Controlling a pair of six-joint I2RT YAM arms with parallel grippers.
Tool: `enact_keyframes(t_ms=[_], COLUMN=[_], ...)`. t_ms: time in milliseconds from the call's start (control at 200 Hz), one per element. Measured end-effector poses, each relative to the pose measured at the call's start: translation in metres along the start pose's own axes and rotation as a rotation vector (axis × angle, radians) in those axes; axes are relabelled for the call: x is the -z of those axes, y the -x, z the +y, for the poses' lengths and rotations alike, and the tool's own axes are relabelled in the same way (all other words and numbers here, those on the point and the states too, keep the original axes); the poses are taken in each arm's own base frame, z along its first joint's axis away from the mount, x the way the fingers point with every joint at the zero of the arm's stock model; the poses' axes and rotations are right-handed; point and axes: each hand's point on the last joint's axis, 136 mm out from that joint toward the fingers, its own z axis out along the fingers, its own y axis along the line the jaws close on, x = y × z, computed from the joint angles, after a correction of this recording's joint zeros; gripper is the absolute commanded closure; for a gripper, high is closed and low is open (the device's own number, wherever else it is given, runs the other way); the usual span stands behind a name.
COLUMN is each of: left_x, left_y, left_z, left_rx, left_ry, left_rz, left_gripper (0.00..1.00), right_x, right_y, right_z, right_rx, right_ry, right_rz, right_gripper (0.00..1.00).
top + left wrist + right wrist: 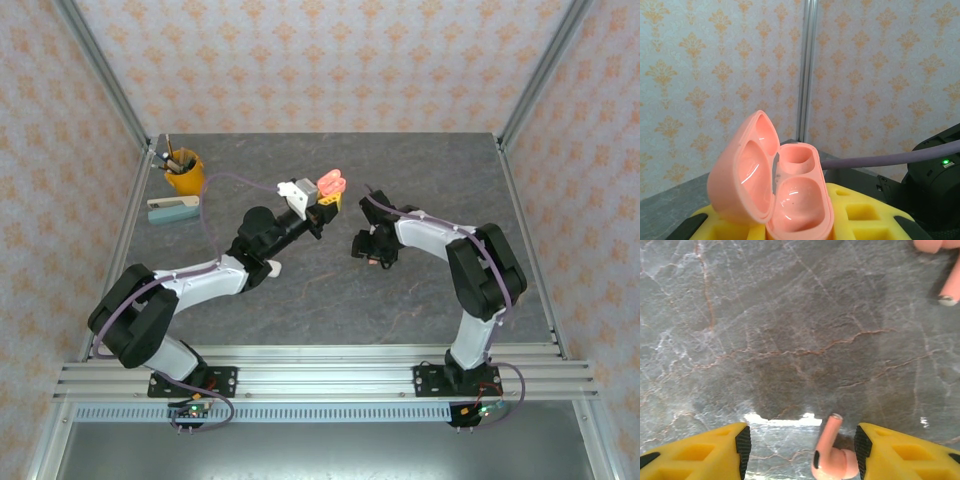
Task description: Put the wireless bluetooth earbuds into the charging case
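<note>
Salmon-pink plastic stands close in my left wrist camera. It is the case (pixel 790 200), its lid swung open to the left and two glossy hollow sockets showing. My left hand (pixel 795 227) is clenched on it, with the yellow fingers (pixel 875 217) pressing the lower body from both sides. From the top camera, this hand holds the case up over the middle of the grey, veined table (pixel 420 310).

My right hand (pixel 800 442) sits just right of the left one and points down at the table. It is about half open, with its yellow fingers apart. A salmon earbud (pixel 831 452) lies on the table between them, closer to the right finger, its stem pointing away from the camera. I cannot tell whether it touches that finger. A second earbud (pixel 951 282), also salmon, lies farther off at the upper right corner of the right wrist view, partly cut off.

A yellow cup (pixel 184 172) of pens stands at the far left of the table.
</note>
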Motion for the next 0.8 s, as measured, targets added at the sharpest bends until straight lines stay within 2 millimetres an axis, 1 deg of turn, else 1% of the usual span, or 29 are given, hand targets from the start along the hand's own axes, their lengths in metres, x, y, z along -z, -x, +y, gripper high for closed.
enact_keyframes(t_ms=[90, 255, 450, 550, 666, 801], left_x=[0.000, 0.000, 0.000, 0.000, 0.001, 0.003], left_y=[-0.001, -0.001, -0.001, -0.001, 0.001, 0.007], left_z=[0.000, 0.000, 0.002, 0.003, 0.003, 0.005], left_rx=[0.001, 0.001, 0.001, 0.001, -0.001, -0.009], left_ry=[0.001, 0.001, 0.009, 0.016, 0.019, 0.025], left_rz=[0.003, 0.003, 0.003, 0.003, 0.002, -0.006], left_gripper=[1.00, 1.00, 1.00, 1.00, 1.00, 1.00], right_x=[0.000, 0.006, 0.007, 0.009, 0.018, 0.034], right_y=[-0.003, -0.014, -0.024, -0.027, -0.023, -0.007], right_z=[0.004, 0.011, 0.036, 0.044, 0.043, 0.039], right_rx=[-0.007, -0.038, -0.036, -0.027, -0.018, 0.010], right_ry=[0.029, 0.088, 0.171, 0.195, 0.180, 0.144], right_rz=[0.006, 0.034, 0.061, 0.068, 0.048, -0.012], right_gripper=[0.42, 0.43, 0.43, 0.43, 0.42, 0.41])
